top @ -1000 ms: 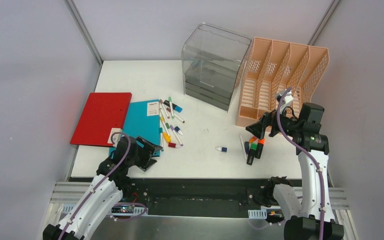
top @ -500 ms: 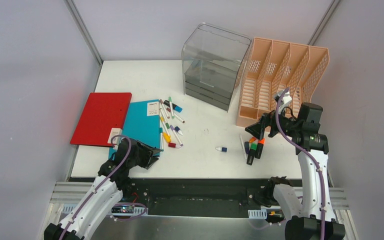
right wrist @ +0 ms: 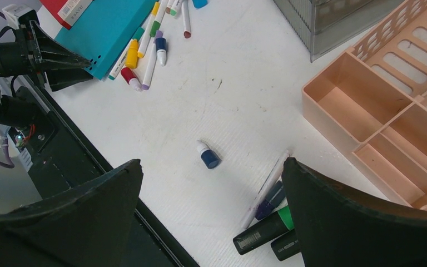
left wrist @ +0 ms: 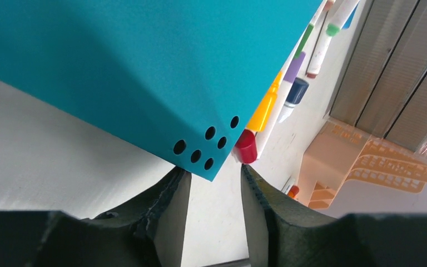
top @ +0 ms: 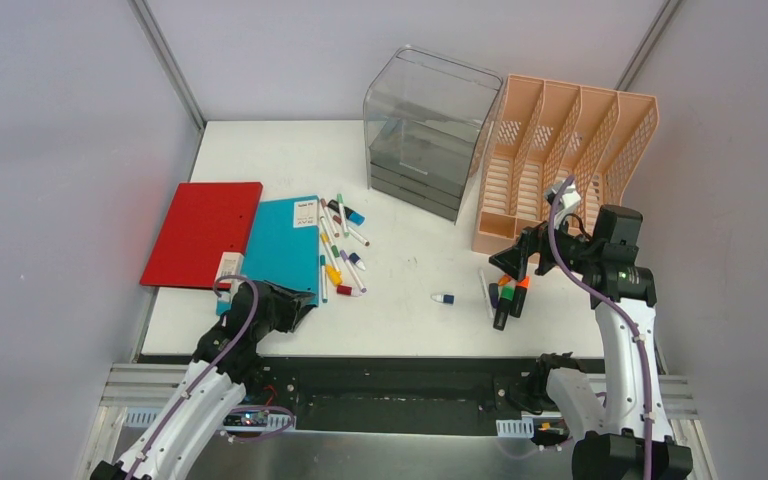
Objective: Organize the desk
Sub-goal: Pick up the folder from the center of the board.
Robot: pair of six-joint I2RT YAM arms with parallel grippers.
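Left gripper (left wrist: 215,171) sits low at the near left edge of the desk (top: 290,150). Its fingers (left wrist: 172,194) are parted by a narrow gap, one on either side of the near corner of a teal folder (left wrist: 117,67). The punched corner reaches the mouth of the gap; whether either finger touches it cannot be told. Bare white desk shows between the fingers and to their left. The folder lies flat on the desk, with a red folder (top: 203,235) on its left and a scatter of pens (top: 340,245) along its right edge. Right gripper (top: 515,262) hangs above the desk's right half, jaws spread wide and holding nothing. On the desk below it lie a small blue cap (right wrist: 208,157) and, nearer its right finger, a cluster of markers (right wrist: 267,225). A peach rack (top: 560,160) stands at the desk's far right, beyond that gripper, and a clear drawer unit at the back middle, to the rack's left.
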